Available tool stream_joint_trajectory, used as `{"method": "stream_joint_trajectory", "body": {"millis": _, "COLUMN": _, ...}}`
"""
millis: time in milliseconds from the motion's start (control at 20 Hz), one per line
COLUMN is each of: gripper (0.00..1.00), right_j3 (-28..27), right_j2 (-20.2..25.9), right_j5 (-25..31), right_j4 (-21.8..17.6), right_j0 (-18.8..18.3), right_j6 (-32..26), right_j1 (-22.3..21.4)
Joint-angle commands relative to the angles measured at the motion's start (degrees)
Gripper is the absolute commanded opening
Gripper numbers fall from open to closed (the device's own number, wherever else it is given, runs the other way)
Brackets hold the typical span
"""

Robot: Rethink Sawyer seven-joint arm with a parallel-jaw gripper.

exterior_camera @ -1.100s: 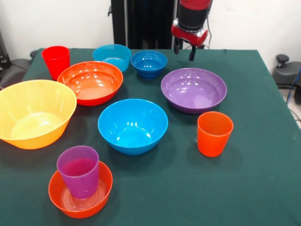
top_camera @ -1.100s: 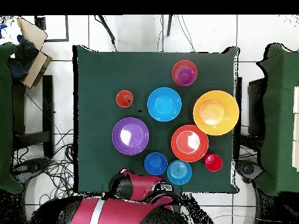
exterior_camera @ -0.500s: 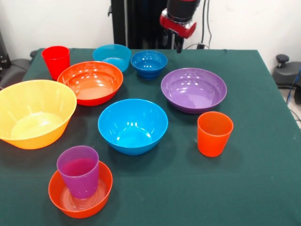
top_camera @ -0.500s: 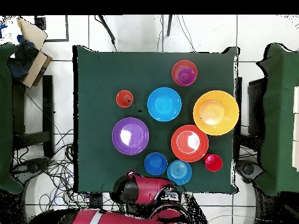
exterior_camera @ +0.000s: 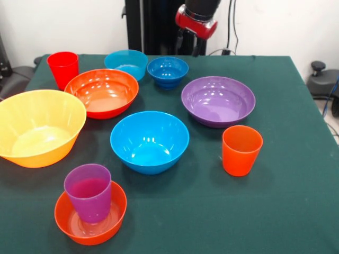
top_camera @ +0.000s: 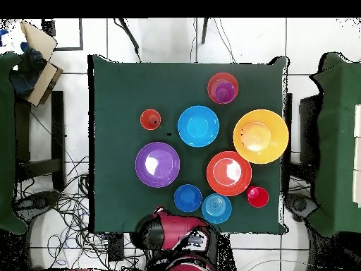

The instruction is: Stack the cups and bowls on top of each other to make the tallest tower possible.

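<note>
My gripper [exterior_camera: 187, 45] hangs open and empty over the table near its far edge, behind the small blue bowl [exterior_camera: 167, 71]. The teal bowl [exterior_camera: 126, 63] and red cup [exterior_camera: 63, 67] stand to that bowl's left. In the middle row are the orange-red bowl [exterior_camera: 102, 91] and the purple bowl [exterior_camera: 218, 100]. The big yellow bowl [exterior_camera: 38, 126] is at the left, and the medium blue bowl [exterior_camera: 149, 140] is in the centre. To the right stands the orange cup [exterior_camera: 241, 150]. At the near left, the purple cup [exterior_camera: 88, 191] stands upright inside the small orange bowl [exterior_camera: 114, 222].
A green cloth covers the table [exterior_camera: 286, 201], with bare cloth at the near right. From above, the arm [top_camera: 180, 236] sits at the table's bottom edge, other green-covered tables [top_camera: 337, 141] flank both sides, and cables [top_camera: 67, 205] lie on the floor at left.
The gripper has drawn back, up and to the left, from behind the purple bowl to behind the small blue bowl. No cup or bowl has moved.
</note>
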Motion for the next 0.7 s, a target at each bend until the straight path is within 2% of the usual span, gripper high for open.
{"method": "stream_joint_trajectory", "body": {"millis": 50, "gripper": 1.0, "right_j3": -8.4, "right_j2": 2.1, "right_j5": -4.1, "right_j4": -2.1, "right_j0": 0.6, "right_j6": 2.2, "right_j1": 5.6}}
{"method": "stream_joint_trajectory", "body": {"millis": 500, "gripper": 1.0, "right_j3": -10.6, "right_j2": -1.1, "right_j5": -8.6, "right_j4": -3.5, "right_j0": 4.0, "right_j6": 2.4, "right_j1": 8.1}}
{"method": "stream_joint_trajectory", "body": {"millis": 700, "gripper": 1.0, "right_j3": -10.9, "right_j2": -0.4, "right_j5": -10.5, "right_j4": -4.3, "right_j0": 3.6, "right_j6": 2.2, "right_j1": 8.4}}
